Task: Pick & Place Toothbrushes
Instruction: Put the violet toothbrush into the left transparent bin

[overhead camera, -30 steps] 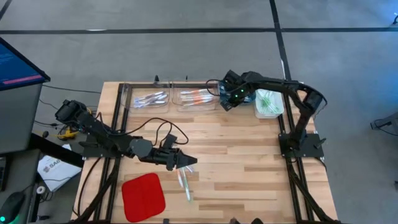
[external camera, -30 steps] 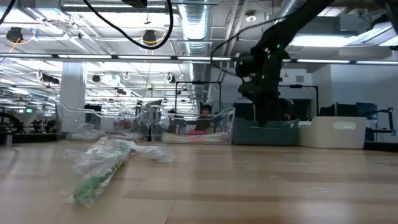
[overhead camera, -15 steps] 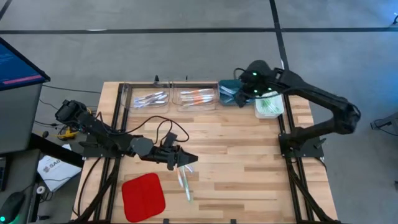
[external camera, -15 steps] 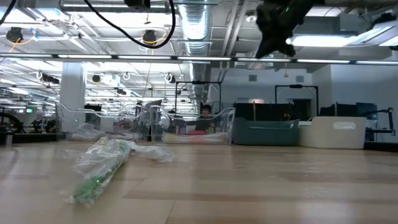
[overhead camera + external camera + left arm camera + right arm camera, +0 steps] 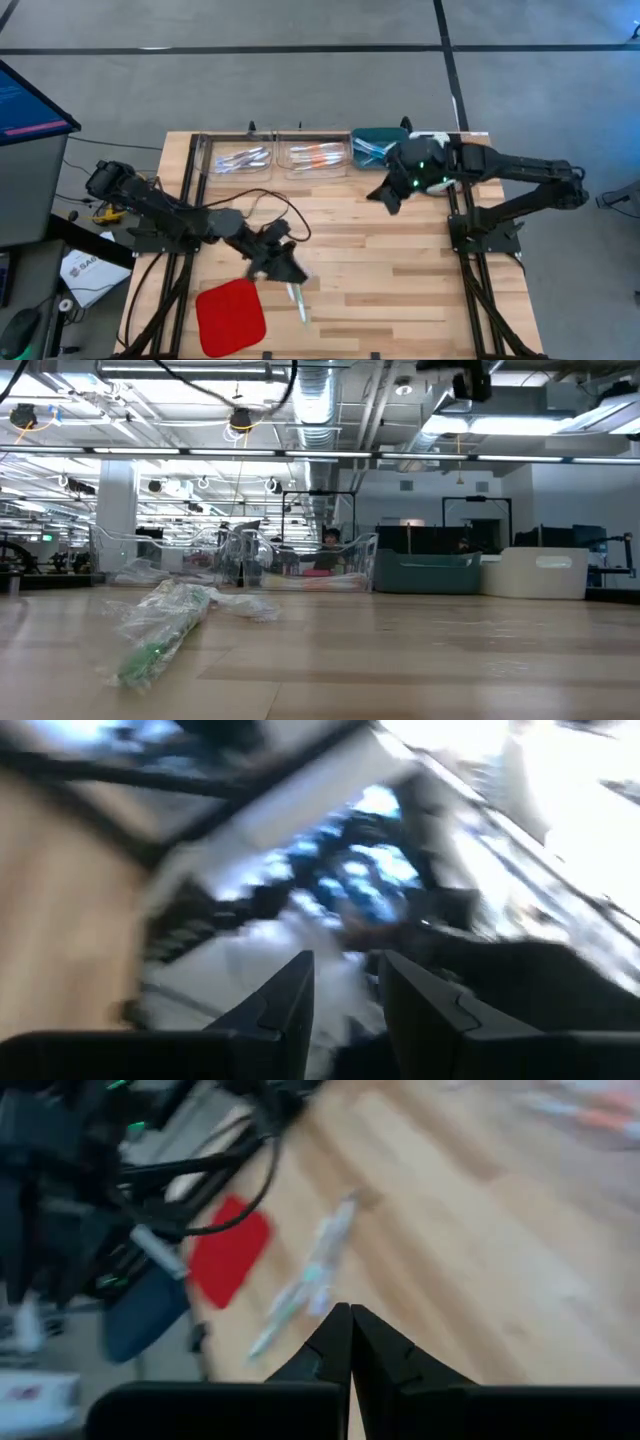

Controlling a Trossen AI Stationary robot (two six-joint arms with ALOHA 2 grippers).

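Since the earlier frame my right arm has swung away from the bins at the table's back edge, and the right gripper (image 5: 385, 197) now hangs over bare wood just in front of the teal bin (image 5: 378, 146). Its fingers (image 5: 350, 1342) are pressed together with nothing between them. My left arm has also turned, and the left gripper (image 5: 287, 271) now hangs above the wrapped toothbrushes on the table (image 5: 297, 300), covering their upper end.

From the left wrist I see its two fingers (image 5: 288, 1000) standing a little apart, but that view is smeared and I cannot tell whether they hold anything.

Apart from what looks like "SAG" on the white box at the lower left, I can read no writing or label anywhere. The monitor (image 5: 30, 105) at the left edge shows a screen, but its text is too small to read.

More toothbrushes lie in the two clear bins: pale ones in the left clear bin (image 5: 241, 157), orange-accented ones in the middle clear bin (image 5: 315, 155). The white bin (image 5: 437, 160) is mostly hidden under my right arm.

In the low view, a crinkled clear wrapper with a green-tipped toothbrush (image 5: 165, 628) lies in front, and the arms are almost cut off at the top.
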